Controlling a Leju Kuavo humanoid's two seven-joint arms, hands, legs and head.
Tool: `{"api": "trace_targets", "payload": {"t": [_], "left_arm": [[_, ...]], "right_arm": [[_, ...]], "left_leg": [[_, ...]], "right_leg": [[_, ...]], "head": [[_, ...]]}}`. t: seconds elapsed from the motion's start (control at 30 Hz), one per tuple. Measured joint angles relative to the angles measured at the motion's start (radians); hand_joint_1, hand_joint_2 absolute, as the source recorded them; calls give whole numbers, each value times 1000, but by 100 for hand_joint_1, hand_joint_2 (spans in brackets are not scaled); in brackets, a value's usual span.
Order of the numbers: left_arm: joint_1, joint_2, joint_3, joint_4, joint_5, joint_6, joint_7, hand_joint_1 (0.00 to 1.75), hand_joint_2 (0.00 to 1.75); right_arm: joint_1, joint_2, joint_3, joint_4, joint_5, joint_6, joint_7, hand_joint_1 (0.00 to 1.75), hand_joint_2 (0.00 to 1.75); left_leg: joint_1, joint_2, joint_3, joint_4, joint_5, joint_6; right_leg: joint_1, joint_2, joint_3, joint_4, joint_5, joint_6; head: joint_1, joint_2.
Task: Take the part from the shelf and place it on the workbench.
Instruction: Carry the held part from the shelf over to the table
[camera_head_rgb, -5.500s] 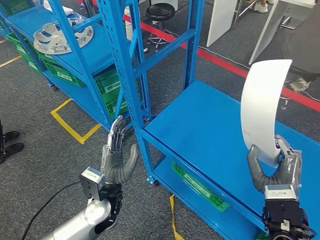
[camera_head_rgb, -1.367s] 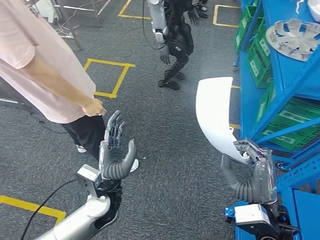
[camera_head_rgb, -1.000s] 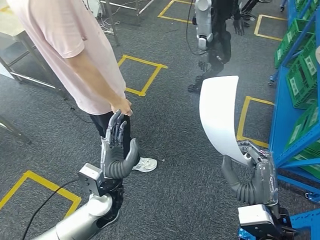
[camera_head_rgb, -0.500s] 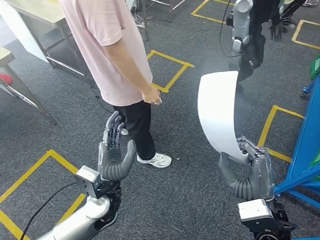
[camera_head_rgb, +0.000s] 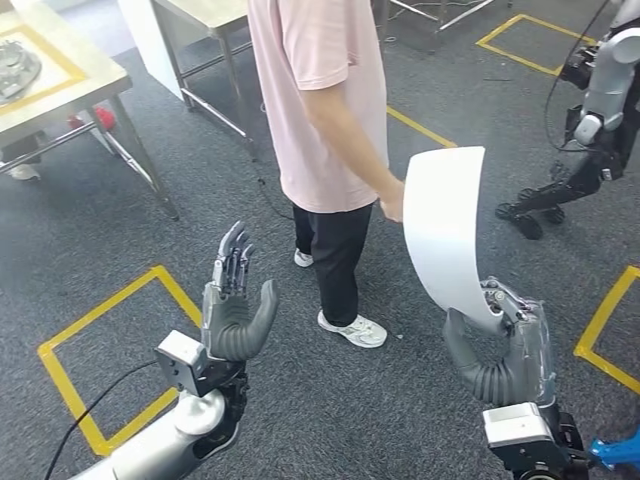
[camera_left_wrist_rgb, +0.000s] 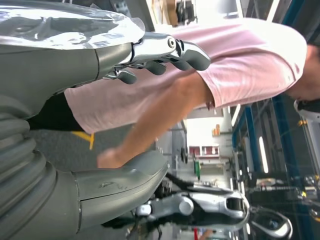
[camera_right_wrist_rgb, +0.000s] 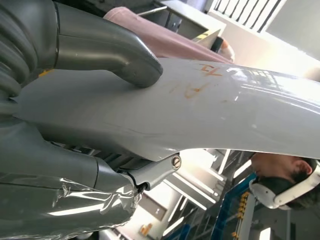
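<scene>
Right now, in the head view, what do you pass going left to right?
Wooden workbench → open left hand → person in pink shirt → curved white part → right hand → another silver robot.

Person (camera_head_rgb: 332, 130): pink shirt, dark trousers, white shoes, standing centre on grey carpet (camera_head_rgb: 113, 230). Yellow floor tape (camera_head_rgb: 90, 320): squared outline at lower left; further lines at upper right and right edge. Second humanoid robot (camera_head_rgb: 596, 110): upper right, standing. Table (camera_head_rgb: 83, 85): metal-legged, upper left, bearing a round grey part (camera_head_rgb: 15, 68).
</scene>
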Motion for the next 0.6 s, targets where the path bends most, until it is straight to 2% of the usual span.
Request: {"api": "trace_targets", "payload": {"t": [0.03, 0.07, 0.1, 0.13, 0.17, 0.2, 0.27, 0.3, 0.33, 0.37, 0.4, 0.43, 0.5, 0.53, 0.57, 0.6], "left_arm": [[0, 0, 0, 0, -1, 0, 2, 0, 175], [2, 0, 0, 0, -3, 0, 4, 0, 175], [3, 0, 0, 0, -5, 0, 7, 0, 175], [5, 1, 0, 0, -8, 0, 10, 0, 175], [6, 2, 0, 0, -11, 0, 13, 0, 175], [6, 2, 0, -1, -15, 0, 16, 0, 175], [4, 3, 0, -1, -20, 0, 23, 0, 175], [4, 3, 0, -1, -22, 0, 26, 0, 175], [6, 3, 0, -1, -24, 0, 30, 0, 175], [8, 3, 0, -1, -26, 1, 33, 0, 175], [9, 3, 0, -1, -28, 2, 36, 0, 175], [9, 4, 0, -1, -30, 3, 40, 0, 175], [9, 4, 0, -1, -35, 5, 50, 0, 175], [8, 4, 0, -2, -37, 5, 54, 0, 175], [9, 3, 0, -3, -39, 3, 56, 0, 175], [9, 3, 0, -3, -41, 2, 57, 0, 175]], "right_arm": [[0, -1, 0, 0, -2, 0, 0, 175, 175], [0, -1, 0, 0, -4, 1, -1, 175, 175], [-1, -1, 0, 0, -5, 1, -1, 175, 175], [-2, -1, -1, 0, -6, 1, -1, 175, 175], [-2, -1, -1, 0, -7, 1, -1, 175, 175], [-3, -1, -1, 0, -7, 1, -1, 175, 175], [-2, -1, -2, 0, -8, 3, 1, 175, 175], [-1, -1, -2, 0, -9, 4, 2, 175, 175], [0, -1, -2, 0, -10, 6, 3, 175, 175], [1, -1, -2, 0, -10, 7, 3, 175, 175], [1, -1, -2, 0, -11, 9, 4, 175, 175], [1, -1, -2, 0, -11, 12, 4, 175, 175], [1, -1, -3, 0, -11, 20, 5, 175, 175], [1, -1, -4, 0, -9, 25, 7, 175, 175], [1, -1, -4, 0, -7, 27, 9, 175, 175], [1, -1, -6, 0, -5, 29, 11, 175, 175]], "left_leg": [[2, -13, -4, 1, 2, -5], [5, -25, -8, 0, 5, -12], [7, -38, -12, -2, 9, -19], [7, -37, -14, -3, 9, -25], [4, -20, -20, 8, 1, -29], [0, 9, -36, 38, -18, -33], [-1, 73, -99, 163, -81, -38], [1, 88, -136, 236, -111, -41], [3, 96, -164, 291, -126, -44], [5, 101, -173, 307, -122, -47], [7, 107, -159, 280, -101, -49], [9, 118, -124, 215, -66, -50], [7, 163, -38, 63, -10, -46], [4, 177, -13, 17, 2, -41], [0, 182, -3, -3, 3, -36], [-2, 169, -4, -5, 1, -29]], "right_leg": [[0, 19, 17, -36, 9, -2], [1, 26, 25, -49, 7, -3], [2, 16, 30, -55, 8, -5], [1, 3, 33, -59, 11, -9], [-1, -11, 37, -65, 15, -14], [-3, -26, 40, -72, 19, -19], [-1, -57, 42, -77, 21, -27], [1, -73, 42, -77, 20, -29], [2, -89, 42, -77, 19, -30], [2, -104, 42, -77, 18, -30], [2, -118, 43, -76, 16, -29], [1, -131, 45, -76, 13, -26], [5, -151, 50, -74, 6, -16], [8, -159, 53, -73, 2, -11], [12, -168, 55, -72, -2, -5], [13, -179, 59, -72, -5, 0]], "head": [[0, 0], [0, 0], [0, 0], [-1, 0], [-3, 0], [-8, 0], [-17, 0], [-19, 0], [-19, 0], [-20, 0], [-21, 0], [-22, 0], [-29, 0], [-29, 0], [-27, 0], [-24, 0]]}}
